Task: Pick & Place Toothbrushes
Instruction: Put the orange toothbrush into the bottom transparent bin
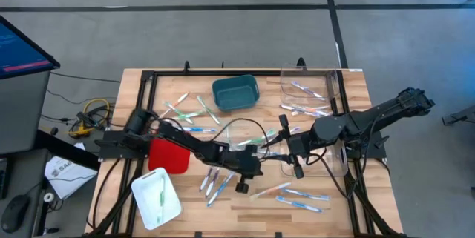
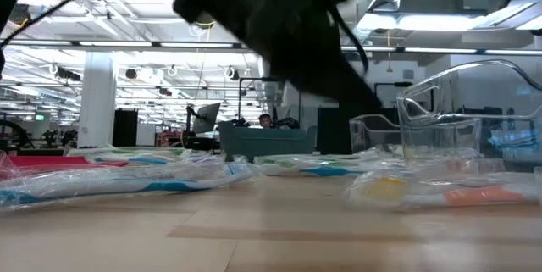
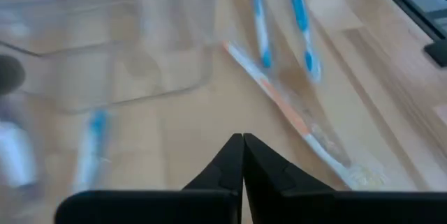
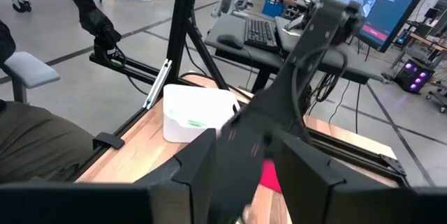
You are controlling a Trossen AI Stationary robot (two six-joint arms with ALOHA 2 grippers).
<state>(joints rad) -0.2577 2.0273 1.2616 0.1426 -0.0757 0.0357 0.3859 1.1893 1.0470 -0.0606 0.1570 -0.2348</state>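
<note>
Both arms meet over the middle of the wooden surface [image 1: 245, 201], toothbrushes [image 1: 300, 193] scattered all around.
Teal bin [image 1: 235, 93], red bin [image 1: 168, 156] and white bin [image 1: 156, 199] stand on it; left claw [image 1: 242, 186] pinched fully together, empty; right claw [image 1: 286, 146] part-spread, whether it holds anything cannot be told.
</note>
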